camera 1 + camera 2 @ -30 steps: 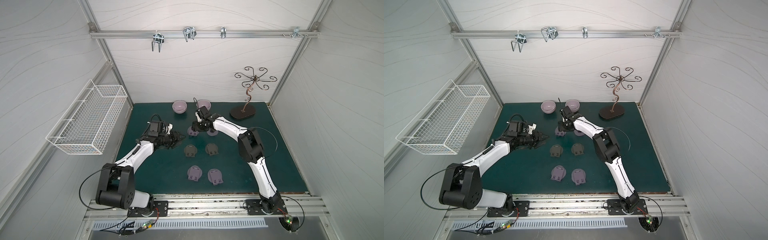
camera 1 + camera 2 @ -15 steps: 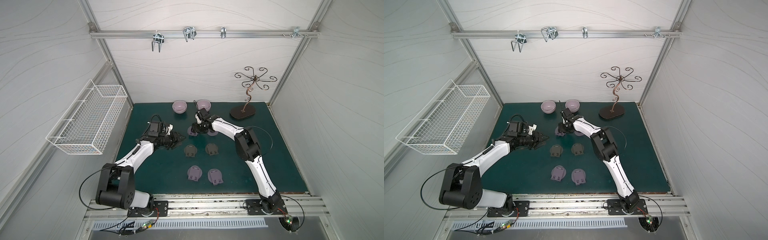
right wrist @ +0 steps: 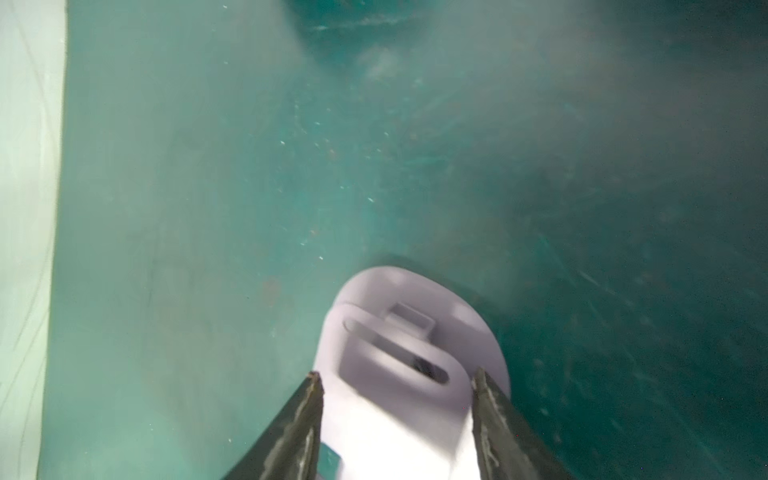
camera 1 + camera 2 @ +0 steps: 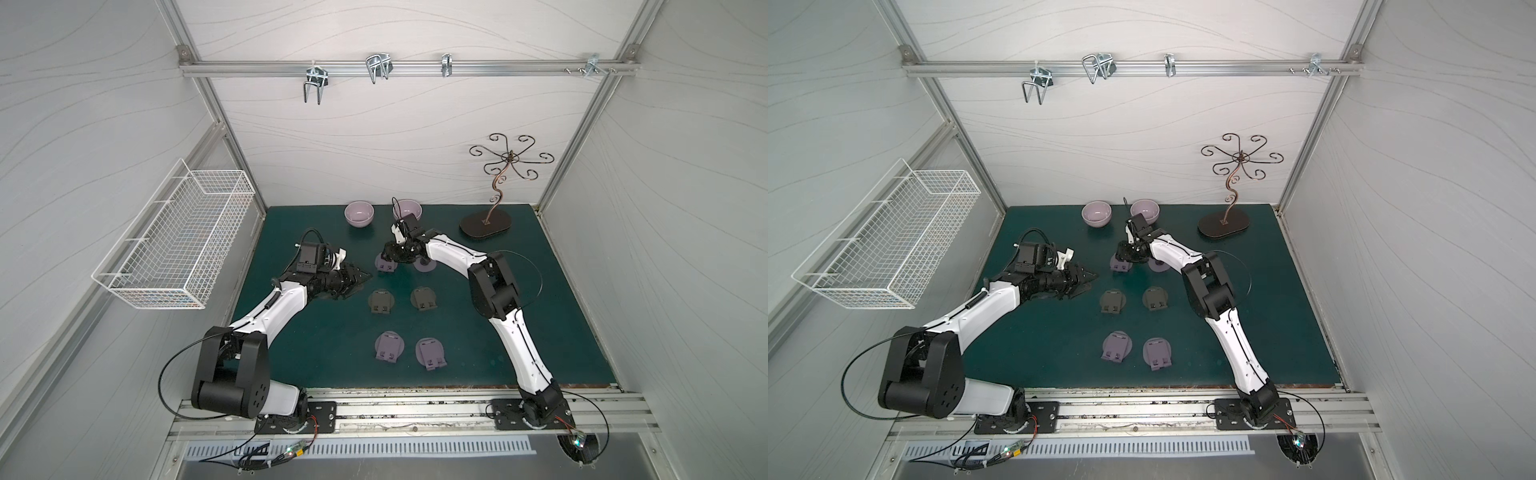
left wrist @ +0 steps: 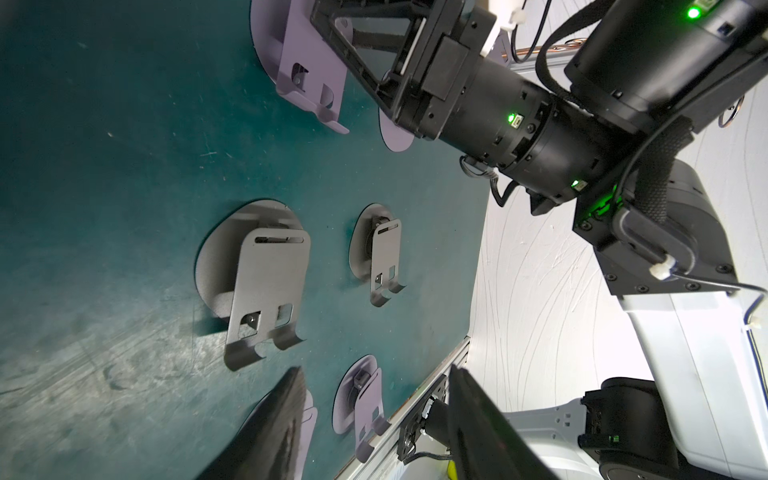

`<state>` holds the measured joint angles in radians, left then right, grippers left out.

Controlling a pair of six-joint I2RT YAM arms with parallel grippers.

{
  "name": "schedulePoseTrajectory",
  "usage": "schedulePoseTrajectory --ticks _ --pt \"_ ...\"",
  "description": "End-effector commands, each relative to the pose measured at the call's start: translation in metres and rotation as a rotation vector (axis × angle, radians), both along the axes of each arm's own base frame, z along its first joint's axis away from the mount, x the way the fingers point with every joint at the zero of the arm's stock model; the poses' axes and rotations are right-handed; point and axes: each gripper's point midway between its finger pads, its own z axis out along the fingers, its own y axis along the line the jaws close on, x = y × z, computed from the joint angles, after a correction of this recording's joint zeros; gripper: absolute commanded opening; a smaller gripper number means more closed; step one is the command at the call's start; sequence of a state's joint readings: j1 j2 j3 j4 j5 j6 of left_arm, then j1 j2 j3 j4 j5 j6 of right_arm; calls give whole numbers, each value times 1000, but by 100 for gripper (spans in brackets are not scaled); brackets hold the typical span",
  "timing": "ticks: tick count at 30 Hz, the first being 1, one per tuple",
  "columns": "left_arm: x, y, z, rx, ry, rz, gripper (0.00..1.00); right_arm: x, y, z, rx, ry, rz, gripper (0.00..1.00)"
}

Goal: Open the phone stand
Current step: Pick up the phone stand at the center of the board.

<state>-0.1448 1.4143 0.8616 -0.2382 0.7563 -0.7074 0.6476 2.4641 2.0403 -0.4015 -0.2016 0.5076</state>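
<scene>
Six phone stands lie folded in three pairs on the green mat. At the far left pair, my right gripper [image 4: 388, 254] reaches down over a lilac phone stand [image 4: 384, 265]. The right wrist view shows my right gripper [image 3: 397, 372] with its fingers against the two side edges of that phone stand's [image 3: 399, 332] slotted plate, shut on it. The plate lies low over its round base. My left gripper [image 4: 365, 275] hovers open and empty left of the stands, pointing at them. In the left wrist view, a lilac phone stand and the mat's edge show between my left gripper's [image 5: 374, 370] fingers.
A second lilac stand [image 4: 426, 267] lies partly under the right arm. Two dark stands [image 4: 380, 302] [image 4: 423, 298] and two lilac ones [image 4: 389, 345] [image 4: 430, 352] lie nearer. Two lilac bowls [image 4: 359, 214] [image 4: 407, 208] and a jewellery tree [image 4: 484, 226] stand at the back. A wire basket [image 4: 178, 245] hangs on the left wall.
The right arm's elbow has shifted slightly while its gripper stays on the far left lilac stand. The left arm has barely moved.
</scene>
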Motion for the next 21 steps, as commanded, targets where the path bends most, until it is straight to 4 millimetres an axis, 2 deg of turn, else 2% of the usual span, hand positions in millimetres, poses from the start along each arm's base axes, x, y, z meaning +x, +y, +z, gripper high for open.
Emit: schedulePoseTrajectory --ticks 1,13,18,21 --pt "6 -3 9 -6 -39 -21 58 -6 2 -27 -10 60 8 56" --pt "6 -2 9 1 -40 -17 58 -15 2 -34 4 95 16 22" --pt "6 2 9 -1 -36 -7 57 -17 6 -30 29 103 24 2" --pt "8 4 9 -32 -18 31 56 -17 9 -25 51 111 26 0"
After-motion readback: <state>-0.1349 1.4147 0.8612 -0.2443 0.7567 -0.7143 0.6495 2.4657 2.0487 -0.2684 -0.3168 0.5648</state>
